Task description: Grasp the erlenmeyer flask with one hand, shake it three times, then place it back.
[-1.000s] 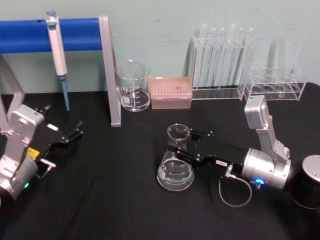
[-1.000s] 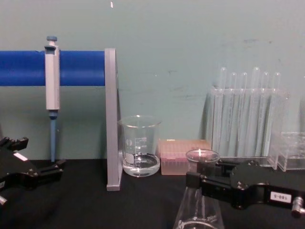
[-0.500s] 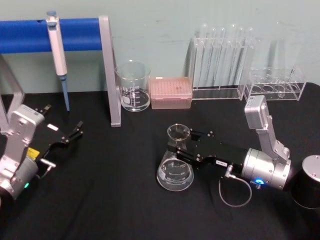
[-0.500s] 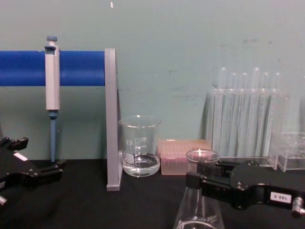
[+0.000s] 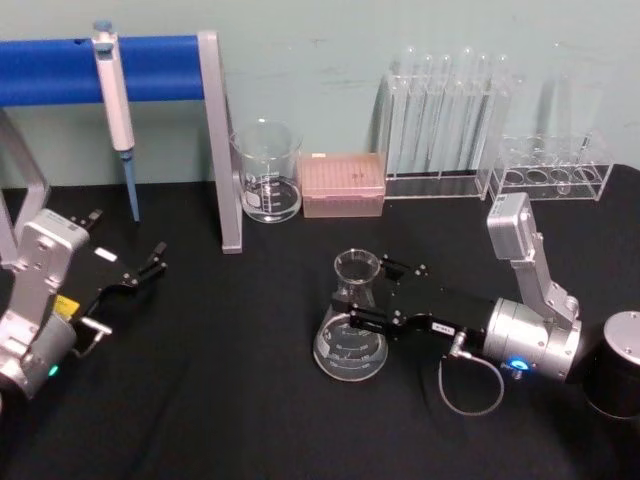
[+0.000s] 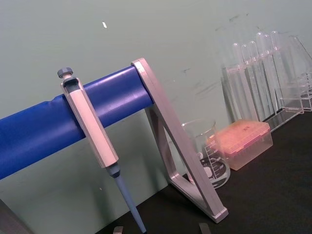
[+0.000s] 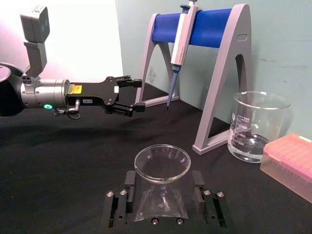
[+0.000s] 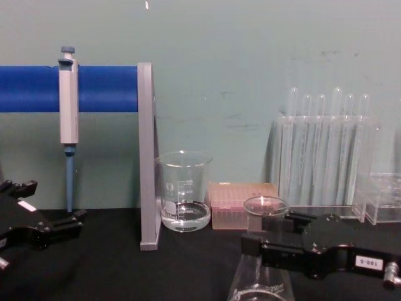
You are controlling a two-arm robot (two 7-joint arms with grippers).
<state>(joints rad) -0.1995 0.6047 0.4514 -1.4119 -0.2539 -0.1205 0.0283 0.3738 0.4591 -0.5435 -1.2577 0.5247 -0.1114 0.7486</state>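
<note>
Barely anything shifted since earlier frame: right gripper [image 5: 362, 300] jaws opening around erlenmeyer flask [image 5: 352, 322] neck, flask seated mid-bench [image 5: 220, 400]. Grasp, shakes, put-back done; release, withdrawal left. Left gripper [image 5: 150, 262] parked at left edge, jaws apart.

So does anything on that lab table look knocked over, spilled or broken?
Nothing stands out. The erlenmeyer flask stands upright with the right gripper around its neck. The beaker, pipette and test tubes look orderly.
</note>
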